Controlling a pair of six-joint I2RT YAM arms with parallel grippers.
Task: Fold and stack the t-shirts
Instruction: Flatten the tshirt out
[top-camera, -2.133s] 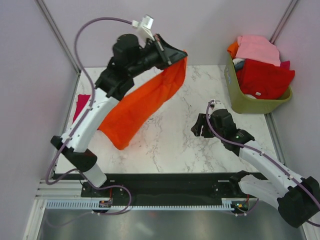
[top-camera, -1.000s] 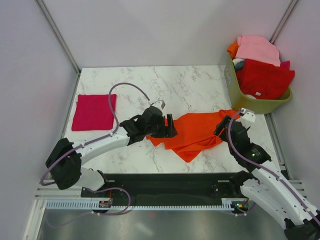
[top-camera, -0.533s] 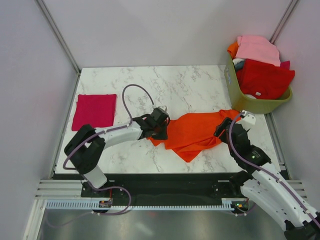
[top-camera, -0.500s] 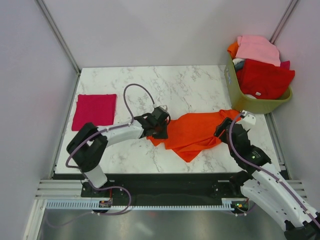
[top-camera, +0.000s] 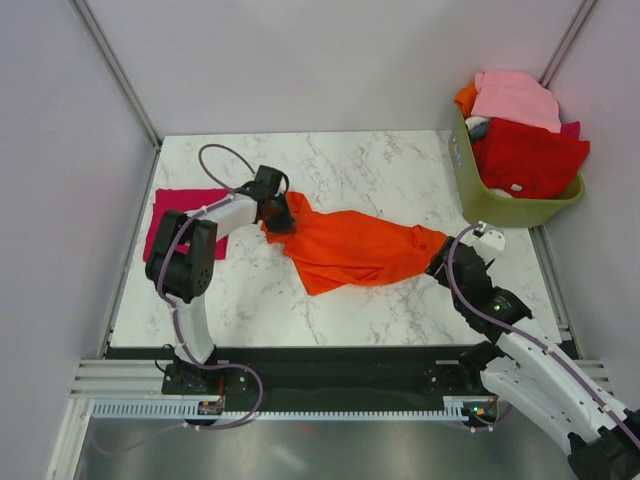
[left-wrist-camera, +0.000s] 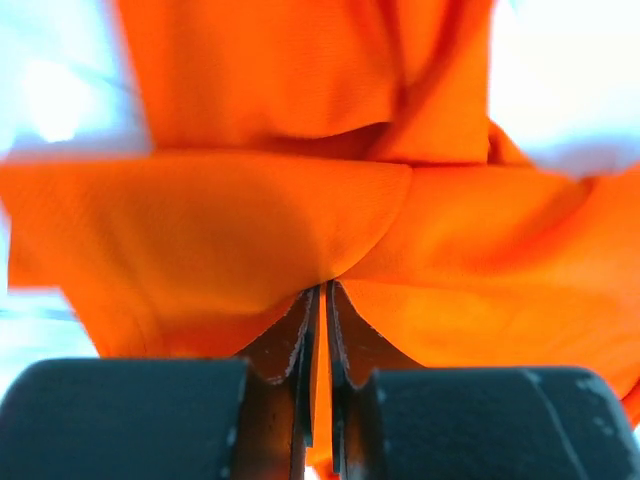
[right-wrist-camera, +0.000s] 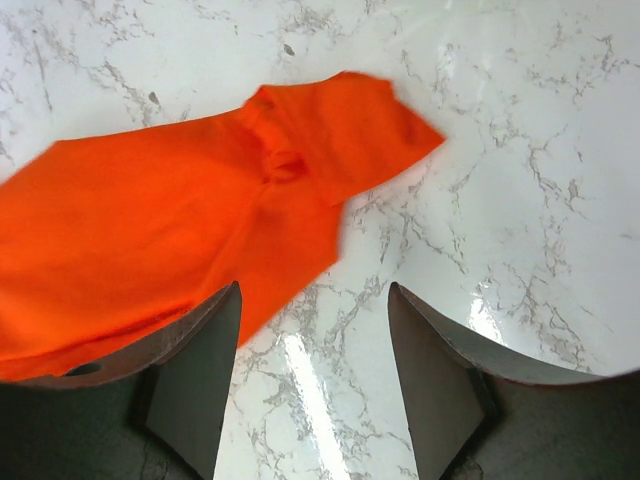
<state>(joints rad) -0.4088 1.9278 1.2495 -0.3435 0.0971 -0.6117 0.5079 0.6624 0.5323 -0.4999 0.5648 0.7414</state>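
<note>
The orange t-shirt (top-camera: 345, 248) lies crumpled and stretched across the middle of the marble table (top-camera: 350, 170). My left gripper (top-camera: 278, 212) is shut on the shirt's left end; in the left wrist view the jaws pinch a fold of the orange cloth (left-wrist-camera: 250, 220). The crimson-magenta t-shirt (top-camera: 175, 225) lies folded at the left edge, partly hidden under my left arm. My right gripper (top-camera: 440, 262) is open and empty beside the orange shirt's right end; in the right wrist view the shirt (right-wrist-camera: 180, 240) lies ahead and to the left of its fingers (right-wrist-camera: 205, 350).
An olive-green bin (top-camera: 500, 205) at the back right holds pink, red and orange clothes. Grey walls enclose the table on three sides. The black base rail runs along the near edge.
My left gripper has lowered the orange shirt's left end onto the table and dragged it to the left, near the magenta shirt. The shirt's right end slid left, away from the open right gripper.
</note>
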